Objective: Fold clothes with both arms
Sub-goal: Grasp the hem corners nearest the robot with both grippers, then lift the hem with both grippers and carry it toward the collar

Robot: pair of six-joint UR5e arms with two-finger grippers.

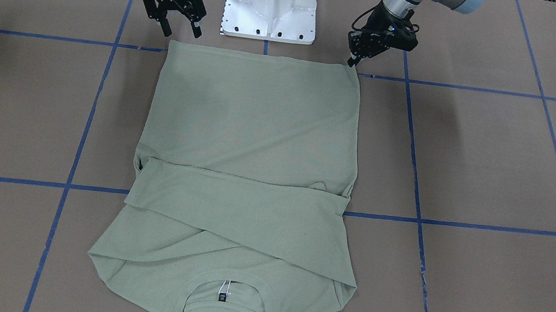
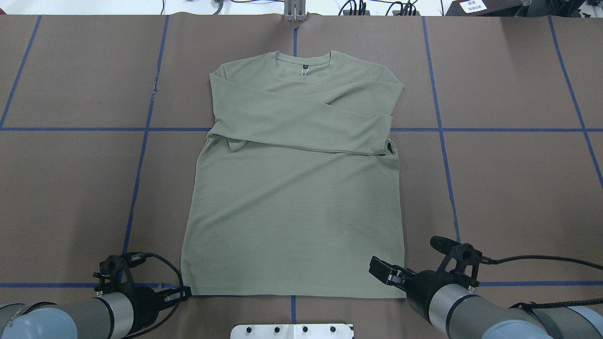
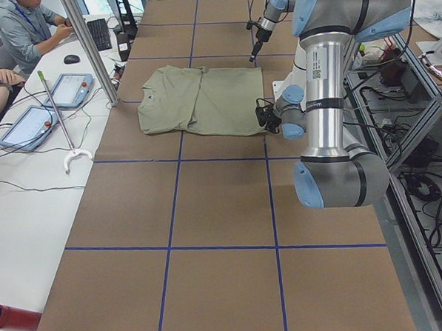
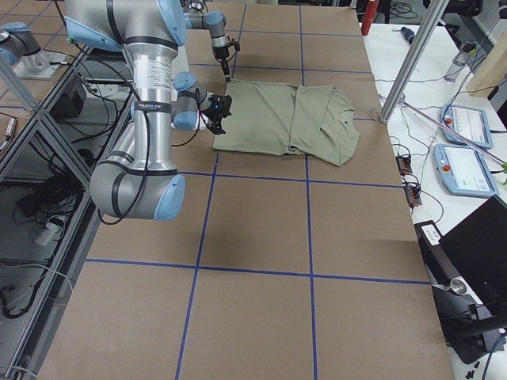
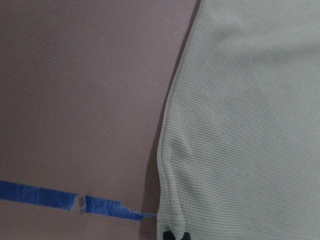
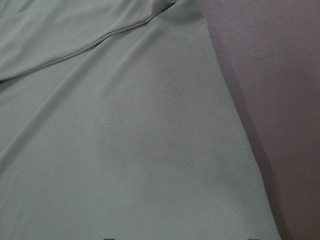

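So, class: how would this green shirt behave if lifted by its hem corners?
Likely floppy: the shirt lies flat, its sleeves draped and creased across the chest. Probably light, since the knit looks thin. Lifted by the hem corners, its middle would probably sag.

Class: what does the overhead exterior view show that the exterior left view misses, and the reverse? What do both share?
Overhead only: the small black neck label. Exterior left only: seated people at a white side bench with grey control pads. Both: the pale sage-green long-sleeved knit shirt, sleeves crossed, and the grey-and-silver left arm and right arm.
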